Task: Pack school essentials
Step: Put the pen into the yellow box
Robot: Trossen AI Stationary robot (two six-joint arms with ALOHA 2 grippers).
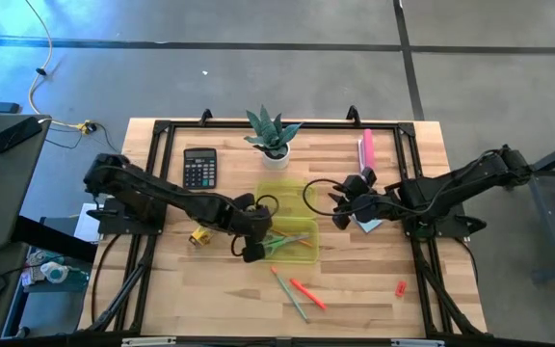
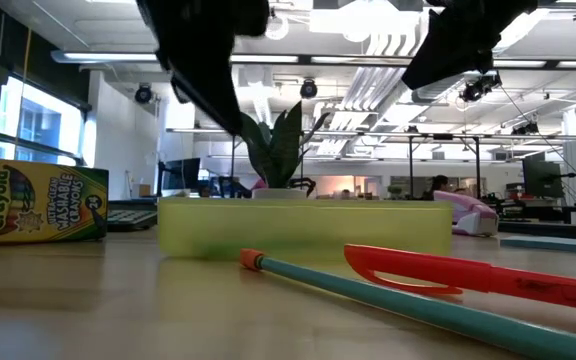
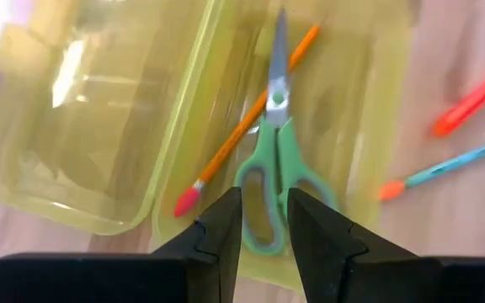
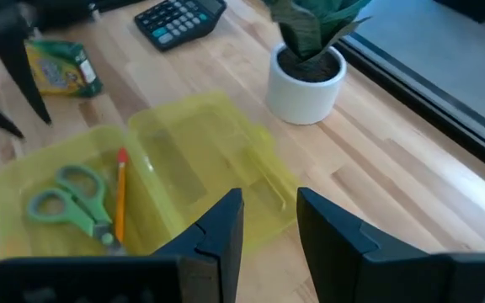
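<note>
Green-handled scissors (image 3: 274, 172) and a thin wooden pencil (image 3: 247, 126) lie inside the open translucent yellow plastic case (image 1: 279, 183); the left gripper (image 3: 263, 227) hovers above them, fingers slightly parted, empty; the right gripper (image 4: 268, 220), likewise parted, hangs beside the case's lid.

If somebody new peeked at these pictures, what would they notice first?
Probably the see-through yellow box lying open in the middle of the table, with green scissors and a pencil already inside. The left pincer hangs open right above the scissors. Behind the box stands a spiky plant in a white pot.
</note>
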